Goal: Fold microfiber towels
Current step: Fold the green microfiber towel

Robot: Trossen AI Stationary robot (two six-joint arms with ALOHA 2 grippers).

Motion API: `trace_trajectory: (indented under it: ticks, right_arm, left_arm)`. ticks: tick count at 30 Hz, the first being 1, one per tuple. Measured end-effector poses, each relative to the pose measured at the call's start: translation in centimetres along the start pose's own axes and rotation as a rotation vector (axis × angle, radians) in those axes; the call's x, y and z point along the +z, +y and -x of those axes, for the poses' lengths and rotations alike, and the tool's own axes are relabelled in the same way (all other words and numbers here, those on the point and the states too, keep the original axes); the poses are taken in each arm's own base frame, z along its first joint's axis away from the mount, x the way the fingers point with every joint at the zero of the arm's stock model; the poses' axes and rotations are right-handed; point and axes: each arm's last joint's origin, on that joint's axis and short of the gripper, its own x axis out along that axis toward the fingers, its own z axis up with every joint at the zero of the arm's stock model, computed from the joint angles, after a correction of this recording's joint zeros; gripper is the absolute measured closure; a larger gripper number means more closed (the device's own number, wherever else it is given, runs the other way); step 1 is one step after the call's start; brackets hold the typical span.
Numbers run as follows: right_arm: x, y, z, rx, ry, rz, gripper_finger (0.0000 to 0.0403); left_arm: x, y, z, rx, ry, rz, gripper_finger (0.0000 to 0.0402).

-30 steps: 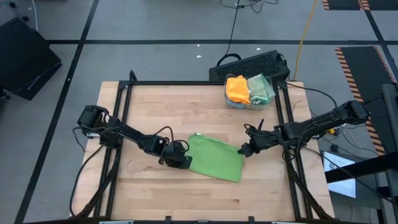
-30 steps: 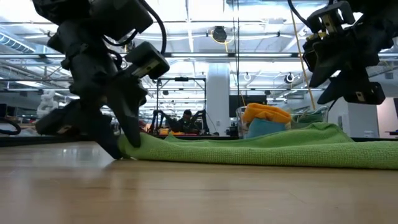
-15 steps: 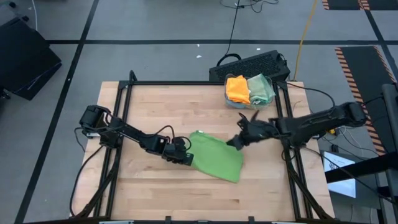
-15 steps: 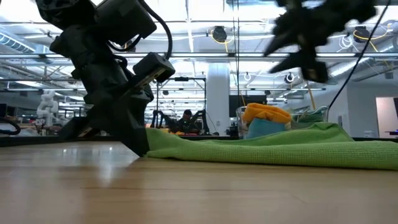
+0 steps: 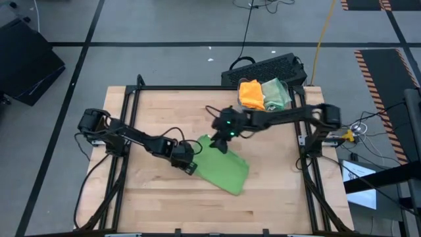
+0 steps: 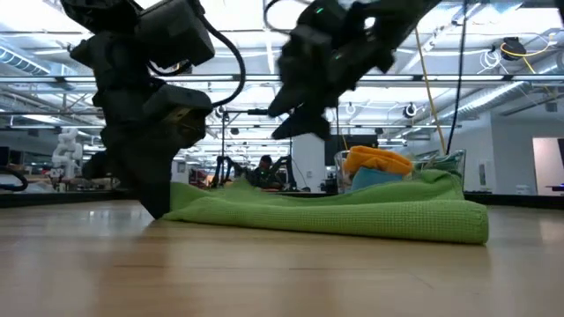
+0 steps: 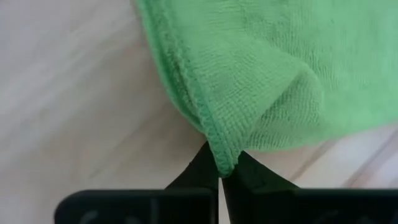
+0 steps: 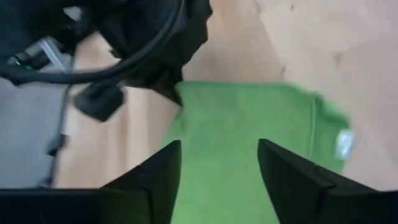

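Lime towel (image 5: 223,168) is lying folded near the middle of the tabletop (image 5: 164,112), slightly toward the right edge, flat on the wood, with a small white tag (image 8: 343,144) showing at one corner in the right wrist view. Left hand (image 5: 190,164) is sitting low at the towel's left corner, fingers closed and pinching the hemmed corner; in the left wrist view the hem (image 7: 224,163) is running straight into the closed fingertips (image 7: 205,171), and the cloth is puckering just above the pinch. In the low view the left hand (image 6: 159,204) is reaching down to the tabletop at the towel's left end. Right hand (image 5: 222,143) is hovering over the towel's far edge, above the cloth and not touching it, fingers (image 8: 155,171) standing apart with nothing between them; in the low view the right hand (image 6: 295,119) is hanging clear above the towel (image 6: 326,211). Orange towel (image 5: 251,93) and sage towel (image 5: 276,93) are sitting together in a clear container (image 5: 245,108) at the far right corner of the tabletop, well apart from the lime towel.
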Motion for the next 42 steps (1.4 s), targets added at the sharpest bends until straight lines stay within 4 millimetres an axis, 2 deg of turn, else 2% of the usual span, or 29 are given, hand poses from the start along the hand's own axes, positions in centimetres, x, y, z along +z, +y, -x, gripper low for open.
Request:
trace_trajectory:
  ticks: [3, 6, 10, 14, 22, 29, 36, 42]
  right_arm:
    - [1.2, -1.5, -1.8, -0.023, 0.004, 0.084, 0.0171]
    - [1.7, -3.6, -3.2, -0.055, 0.023, 0.121, 0.0157]
    - [1.7, -6.2, -4.2, -0.089, 0.041, 0.144, 0.0162]
    - [1.8, -7.8, -4.5, -0.052, 0.034, 0.166, 0.0178]
    - [1.1, -9.0, -5.2, -0.058, 0.066, 0.143, 0.0219]
    - [0.8, -8.9, -5.5, -0.179, 0.066, 0.109, 0.0240]
    - [0.4, -9.9, -5.6, -0.215, 0.087, 0.060, 0.0248]
    - [-0.2, -10.0, -6.3, -0.189, 0.123, 0.071, 0.0322]
  left_arm:
    - [0.6, 0.3, 0.1, -0.009, 0.032, -0.075, 0.0398]
    - [1.3, 0.7, 0.1, -0.022, 0.061, -0.112, 0.0392]
    - [2.0, 1.2, 0.2, -0.015, 0.060, -0.105, 0.0384]
    - [2.5, 1.5, 0.3, -0.018, 0.064, -0.084, 0.0382]
    - [3.3, 1.8, 0.3, -0.029, 0.042, -0.066, 0.0380]
    - [3.7, 1.9, 0.3, -0.032, 0.011, -0.079, 0.0377]
    - [4.1, 2.0, 0.4, -0.035, 0.000, -0.069, 0.0321]
    - [4.7, 2.4, 0.6, -0.042, -0.005, -0.049, 0.0278]
